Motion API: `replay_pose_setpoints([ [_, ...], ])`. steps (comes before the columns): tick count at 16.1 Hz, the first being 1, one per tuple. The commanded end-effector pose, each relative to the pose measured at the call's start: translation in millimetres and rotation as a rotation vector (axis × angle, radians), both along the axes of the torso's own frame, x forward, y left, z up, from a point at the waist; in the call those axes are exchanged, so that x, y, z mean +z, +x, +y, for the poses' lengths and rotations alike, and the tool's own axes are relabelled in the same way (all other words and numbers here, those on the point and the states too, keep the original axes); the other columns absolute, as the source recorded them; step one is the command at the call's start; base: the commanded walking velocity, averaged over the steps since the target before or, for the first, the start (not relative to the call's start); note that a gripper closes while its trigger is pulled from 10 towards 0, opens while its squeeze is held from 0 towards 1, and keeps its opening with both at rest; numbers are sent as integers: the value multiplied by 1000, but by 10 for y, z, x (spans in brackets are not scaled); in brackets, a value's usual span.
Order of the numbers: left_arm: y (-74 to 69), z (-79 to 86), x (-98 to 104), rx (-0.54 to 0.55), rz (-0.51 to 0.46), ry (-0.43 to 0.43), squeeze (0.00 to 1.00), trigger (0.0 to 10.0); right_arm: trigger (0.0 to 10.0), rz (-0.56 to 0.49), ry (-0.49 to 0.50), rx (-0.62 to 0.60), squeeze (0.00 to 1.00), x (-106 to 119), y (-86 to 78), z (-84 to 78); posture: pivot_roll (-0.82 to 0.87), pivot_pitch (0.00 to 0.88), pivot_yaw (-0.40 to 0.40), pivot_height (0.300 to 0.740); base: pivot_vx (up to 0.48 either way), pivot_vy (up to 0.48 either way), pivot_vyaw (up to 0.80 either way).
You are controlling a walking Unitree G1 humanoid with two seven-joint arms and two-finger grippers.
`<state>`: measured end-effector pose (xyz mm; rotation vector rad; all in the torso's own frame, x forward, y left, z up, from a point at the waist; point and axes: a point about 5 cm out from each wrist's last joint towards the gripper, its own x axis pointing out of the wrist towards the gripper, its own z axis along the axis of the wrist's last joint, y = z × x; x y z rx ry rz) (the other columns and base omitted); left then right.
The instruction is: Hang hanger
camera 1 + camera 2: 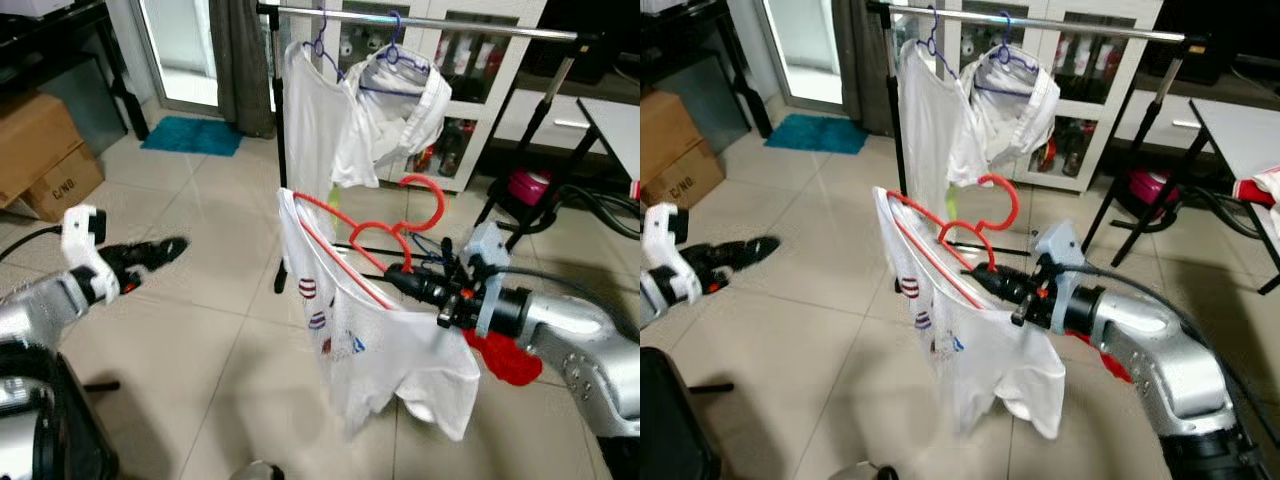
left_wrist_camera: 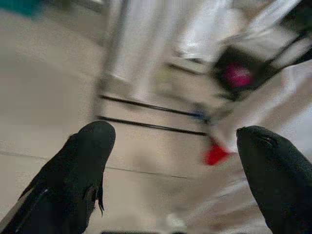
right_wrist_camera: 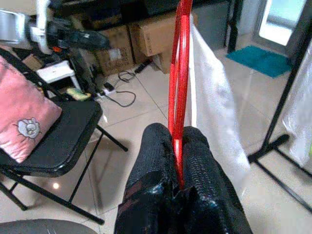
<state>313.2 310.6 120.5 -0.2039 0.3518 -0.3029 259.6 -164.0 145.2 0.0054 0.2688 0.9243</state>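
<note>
A red hanger [image 1: 412,215] carries a white T-shirt [image 1: 385,350] with small red and blue prints. My right gripper [image 1: 400,277] is shut on the hanger near its hook, holding it tilted in front of the clothes rack, below the rail [image 1: 440,22]. In the right wrist view the red hanger [image 3: 179,83] runs straight up out of the closed fingers [image 3: 156,165]. My left gripper [image 1: 160,250] is held out low at the left, open and with nothing in it, apart from the shirt. On the rail hang two white garments on blue hangers [image 1: 395,55].
Cardboard boxes [image 1: 40,155] stand at the far left and a teal mat [image 1: 190,135] lies by the door. A white cabinet [image 1: 480,90] is behind the rack, with a table edge [image 1: 615,130] at the right. A black folding chair [image 3: 58,146] with a pink cushion stands near.
</note>
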Motion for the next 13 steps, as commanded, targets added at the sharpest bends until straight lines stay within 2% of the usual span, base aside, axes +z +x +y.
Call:
replay_pose_setpoints([
  [1,77,-103,109,-27,-92,90,1000,10000,10000,-44,-23,-27,0,36,15,36,-141,0,72,740,0,0,0],
  [2,107,-260,139,-71,-148,142,1000,10000,10000,-62,-45,-90,0,8,48,58,-141,0,71,740,0,0,0],
  [3,107,-412,138,-139,-180,210,784,10000,10000,-81,-58,-149,0,-4,87,62,-137,0,63,740,0,0,0],
  [4,112,-647,131,-225,-227,249,86,10000,10000,-84,-54,-245,0,-18,164,68,-132,0,53,740,0,0,0],
  [5,126,-887,125,-292,-279,242,0,10000,10000,-86,-37,-312,0,-14,241,102,-124,0,40,740,0,0,0],
  [6,118,-1126,126,-366,-317,187,0,10000,10000,-90,-8,-369,0,10,328,166,-120,0,30,740,0,0,0],
  [7,102,-1286,117,-422,-338,176,0,10000,10000,-105,12,-390,0,63,413,269,-124,0,30,740,0,0,0],
  [8,98,-1318,115,-431,-340,177,0,10000,10000,-111,16,-390,0,81,433,296,-127,0,31,740,0,0,0],
  [9,142,-1297,81,-380,-317,233,0,10000,10000,-149,8,-346,0,161,464,372,-136,0,34,740,0,0,0],
  [10,205,-1249,101,-314,-317,243,0,10000,10000,-158,16,-317,0,212,468,392,-131,0,23,740,0,0,0],
  [13,347,-1263,287,-203,-376,135,0,10000,10000,-154,39,-238,0,256,428,445,-124,0,9,740,0,0,0],
])
